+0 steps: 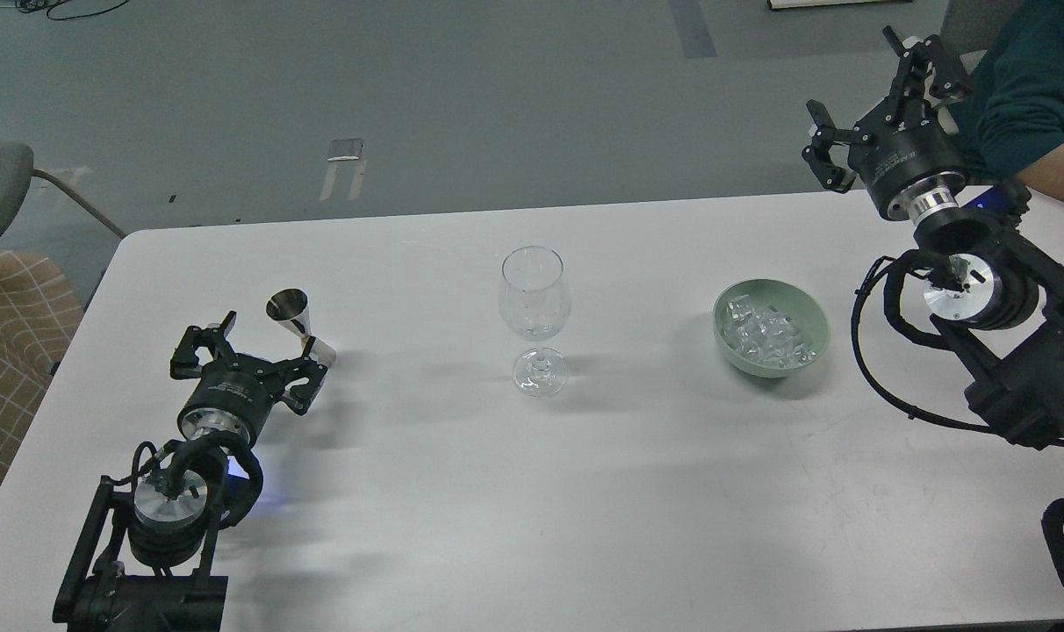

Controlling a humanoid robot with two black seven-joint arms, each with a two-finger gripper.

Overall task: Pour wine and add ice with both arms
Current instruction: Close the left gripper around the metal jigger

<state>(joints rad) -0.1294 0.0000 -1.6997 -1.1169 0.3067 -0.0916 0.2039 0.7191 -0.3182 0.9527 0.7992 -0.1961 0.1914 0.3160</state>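
Left pincer (249, 344), at the 8 o'clock side of the white tabletop (462, 527), lies low over the surface with its claws spread apart, gripping nothing. A small steel jigger (297, 326), shaped like two cones joined at a waist, stands tilted between the claw tips at the pincer's 1 o'clock; whether the right-hand claw touches it cannot be told. A blue glow shows on the tabletop beside the left arm (168, 505). Near the centre stands an upright stemmed wine glass (535, 316), its bowl appearing empty. At the glass's 3 o'clock, well apart from it, sits a pale green bowl (732, 338) holding the ice (769, 333), a heap of small clear cubes. Right pincer (883, 105), at the 2 o'clock corner, is raised above the far tabletop edge with its claws wide apart and empty; the right arm (1015, 351) runs down toward 4 o'clock with looping black cable. A person's teal-sleeved arm (1028, 88) appears just behind that pincer.
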